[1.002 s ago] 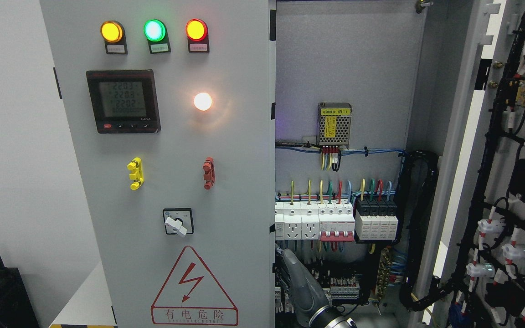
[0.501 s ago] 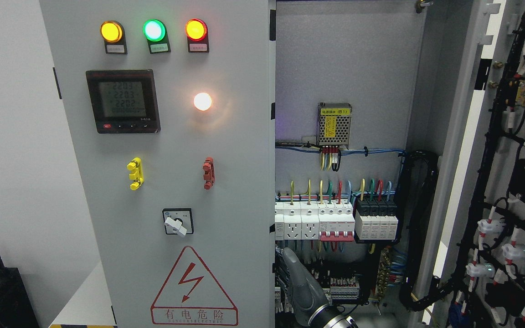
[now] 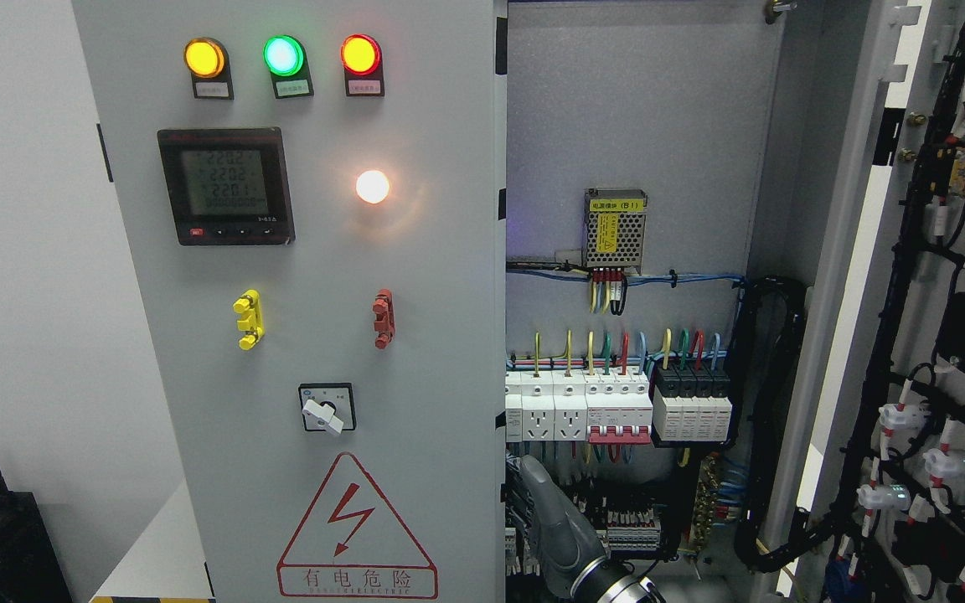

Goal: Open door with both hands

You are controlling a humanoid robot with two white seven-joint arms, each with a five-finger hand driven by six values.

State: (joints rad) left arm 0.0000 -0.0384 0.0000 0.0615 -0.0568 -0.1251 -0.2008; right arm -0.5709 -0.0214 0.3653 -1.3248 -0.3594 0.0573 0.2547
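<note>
While the right door (image 3: 935,335) hangs open, one robot hand (image 3: 554,528) sits beside the left door (image 3: 298,335), finger state unclear

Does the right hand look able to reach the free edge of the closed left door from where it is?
Probably yes. The right hand sits low in the open bay, right beside the free edge of the left door, with nothing visible between them.
</note>
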